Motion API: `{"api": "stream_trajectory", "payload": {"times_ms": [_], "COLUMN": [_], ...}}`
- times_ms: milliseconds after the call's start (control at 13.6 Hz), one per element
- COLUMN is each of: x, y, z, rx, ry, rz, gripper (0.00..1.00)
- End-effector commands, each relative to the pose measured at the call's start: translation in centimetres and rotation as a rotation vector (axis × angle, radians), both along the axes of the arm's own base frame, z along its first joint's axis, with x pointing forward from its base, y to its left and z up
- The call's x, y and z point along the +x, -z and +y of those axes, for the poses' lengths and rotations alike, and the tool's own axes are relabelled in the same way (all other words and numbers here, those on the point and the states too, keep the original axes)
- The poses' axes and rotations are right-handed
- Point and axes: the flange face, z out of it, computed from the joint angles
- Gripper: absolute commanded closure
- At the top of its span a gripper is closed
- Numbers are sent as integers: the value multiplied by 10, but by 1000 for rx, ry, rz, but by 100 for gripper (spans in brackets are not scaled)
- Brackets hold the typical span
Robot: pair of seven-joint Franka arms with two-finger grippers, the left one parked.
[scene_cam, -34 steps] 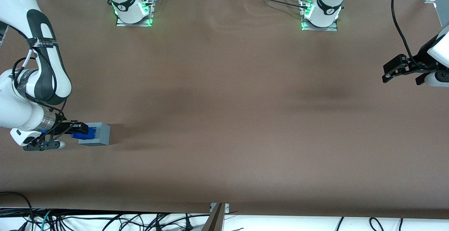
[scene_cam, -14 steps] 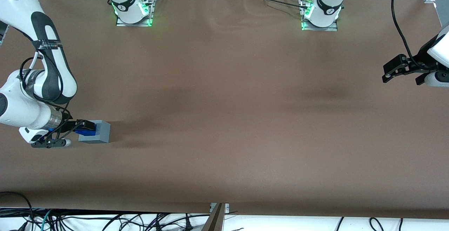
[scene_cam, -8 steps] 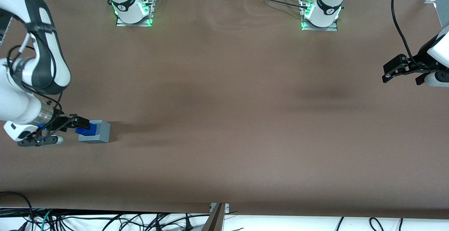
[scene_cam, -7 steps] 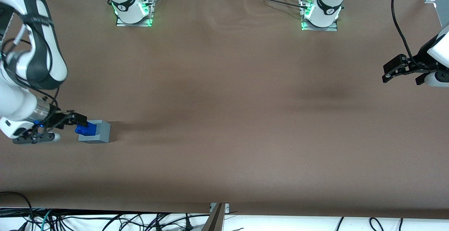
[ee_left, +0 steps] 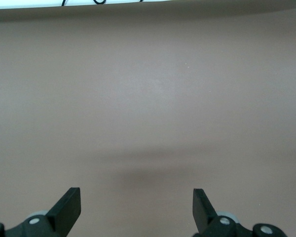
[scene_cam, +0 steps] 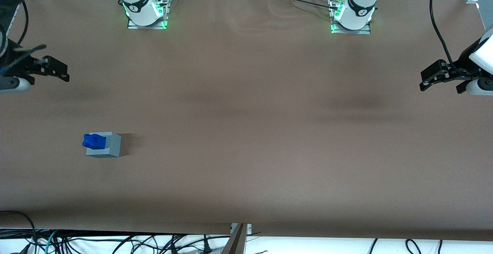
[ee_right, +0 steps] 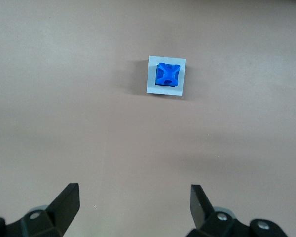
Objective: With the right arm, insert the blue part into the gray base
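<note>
— Start with the biggest thing. What does everything sit on?

— A brown table (scene_cam: 246, 130), wide and flat. The working arm's end of it holds all the task pieces.

— And the right arm?

— Only its last part shows at the edge of the front view. The right arm (scene_cam: 9, 59) is raised above the table, farther from the front camera than the cube, and well apart from it.

— The gripper?

— The gripper (scene_cam: 57, 70) carries nothing. In the right wrist view the gripper (ee_right: 133, 202) has its two black fingers (ee_right: 66, 202) spread wide, with bare table between them.

— Where is the gray base?

— The gray base (scene_cam: 104, 146) rests on the table toward the working arm's end, nearer the front camera than the gripper. From the wrist camera the gray base (ee_right: 166, 76) appears as a pale square frame seen face-on.

— And the blue part?

— The blue part (scene_cam: 93, 141) sits in the base's socket and sticks out of it. That socket face is turned upward, so the part's axis points that way. In the wrist view the blue part (ee_right: 167, 74) is centred inside the gray frame, its star-like end toward the camera, gray showing all round it.
</note>
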Motion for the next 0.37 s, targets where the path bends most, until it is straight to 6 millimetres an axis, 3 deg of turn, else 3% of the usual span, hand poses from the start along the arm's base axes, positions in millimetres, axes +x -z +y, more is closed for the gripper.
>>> {"api": "stream_trajectory", "payload": {"times_ms": [0, 294], "x": [4, 3], "y": [8, 7], "z": [4, 11], "rx": [-3, -3], "ry": [-4, -17], "rz": [10, 15], "gripper": [1, 1]}}
